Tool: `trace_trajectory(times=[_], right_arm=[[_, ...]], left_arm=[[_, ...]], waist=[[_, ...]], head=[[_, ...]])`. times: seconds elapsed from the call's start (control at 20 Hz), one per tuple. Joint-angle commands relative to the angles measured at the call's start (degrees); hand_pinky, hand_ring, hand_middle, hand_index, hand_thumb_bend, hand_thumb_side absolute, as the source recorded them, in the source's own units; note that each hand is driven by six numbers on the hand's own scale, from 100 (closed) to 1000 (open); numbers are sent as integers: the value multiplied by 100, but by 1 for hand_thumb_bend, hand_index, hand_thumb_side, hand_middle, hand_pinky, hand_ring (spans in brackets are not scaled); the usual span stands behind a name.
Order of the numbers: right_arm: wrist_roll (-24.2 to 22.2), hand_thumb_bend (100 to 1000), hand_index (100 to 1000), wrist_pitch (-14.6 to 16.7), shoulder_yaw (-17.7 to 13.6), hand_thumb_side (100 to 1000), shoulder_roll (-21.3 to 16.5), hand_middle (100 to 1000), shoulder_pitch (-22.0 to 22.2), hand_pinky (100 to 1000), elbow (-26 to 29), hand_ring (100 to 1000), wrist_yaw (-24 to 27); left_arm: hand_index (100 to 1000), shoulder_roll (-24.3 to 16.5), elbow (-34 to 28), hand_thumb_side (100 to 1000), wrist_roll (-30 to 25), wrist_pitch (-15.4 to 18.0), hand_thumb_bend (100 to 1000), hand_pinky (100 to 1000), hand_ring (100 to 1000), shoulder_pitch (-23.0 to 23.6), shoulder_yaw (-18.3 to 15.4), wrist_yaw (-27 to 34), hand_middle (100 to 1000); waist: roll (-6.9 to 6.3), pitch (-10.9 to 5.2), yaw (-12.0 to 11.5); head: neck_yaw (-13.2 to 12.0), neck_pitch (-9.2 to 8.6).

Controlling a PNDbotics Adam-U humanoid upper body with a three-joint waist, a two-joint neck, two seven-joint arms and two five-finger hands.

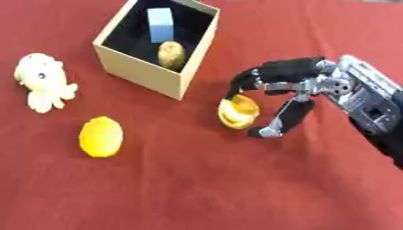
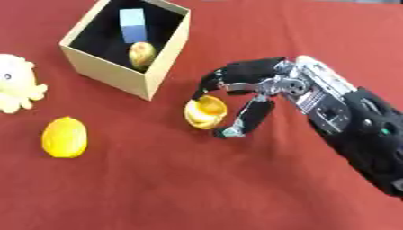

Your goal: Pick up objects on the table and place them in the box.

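Note:
A yellow-orange ridged object [image 1: 238,112] lies on the red tabletop right of the box. My right hand [image 1: 295,85] comes in from the right with its fingers [image 1: 244,83] curled over the object's top. The thumb [image 1: 283,119] reaches down just beside its right side. The cardboard box [image 1: 141,69] stands at the upper left with a black inside. It holds a blue block [image 1: 160,24] and a small yellow-green fruit [image 1: 172,54]. A yellow lemon [image 1: 100,136] and a cream plush octopus [image 1: 41,81] lie on the table at the left. My left hand shows in neither view.
The red cloth covers the whole table [image 1: 197,188]. The box's near corner [image 1: 179,92] stands a short way left of the hand. My right forearm [image 2: 362,134] crosses the right side.

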State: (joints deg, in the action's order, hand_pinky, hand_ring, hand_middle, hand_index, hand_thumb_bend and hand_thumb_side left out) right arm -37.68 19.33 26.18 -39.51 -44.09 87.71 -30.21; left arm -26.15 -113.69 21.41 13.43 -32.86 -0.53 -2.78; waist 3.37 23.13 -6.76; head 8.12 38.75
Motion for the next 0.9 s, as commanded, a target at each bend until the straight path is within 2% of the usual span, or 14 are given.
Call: trace_trajectory(times=[0.05,0.25,0.35,0.55,0.6,0.9], right_arm=[[95,318,864,44,-13,415,-53,759,-85,862,-104,933,-76],[252,303,836,61,-3,377,17,719,-104,851,-183,913,-102],[356,265,815,59,-2,362,42,696,-105,844,-223,898,-111],[581,121,759,-10,-10,313,50,628,-103,826,-256,862,-68],[635,100,726,-31,-11,273,48,590,-103,816,-250,839,-55],[881,100,673,-199,-94,125,-61,536,-91,795,82,804,274]], left_arm=[[897,-55,-90,722,-23,-2,299,768,771,-49,-1,28,808],[897,-40,-90,725,-37,-12,296,768,771,-51,9,32,808],[896,-35,-90,725,-40,-15,296,768,771,-51,11,34,808],[892,-31,-90,724,-42,-18,295,768,772,-56,13,40,808],[891,-29,-90,724,-42,-18,295,768,772,-57,14,41,808],[889,-45,-90,724,-43,-31,294,768,772,-47,11,37,809]], waist=[[-28,-105,2],[-35,-101,10],[-40,-99,10],[-40,-97,19],[-40,-97,21],[-43,-109,42]], head=[[17,-53],[21,-66],[20,-72],[16,-60],[15,-60],[-5,-51]])
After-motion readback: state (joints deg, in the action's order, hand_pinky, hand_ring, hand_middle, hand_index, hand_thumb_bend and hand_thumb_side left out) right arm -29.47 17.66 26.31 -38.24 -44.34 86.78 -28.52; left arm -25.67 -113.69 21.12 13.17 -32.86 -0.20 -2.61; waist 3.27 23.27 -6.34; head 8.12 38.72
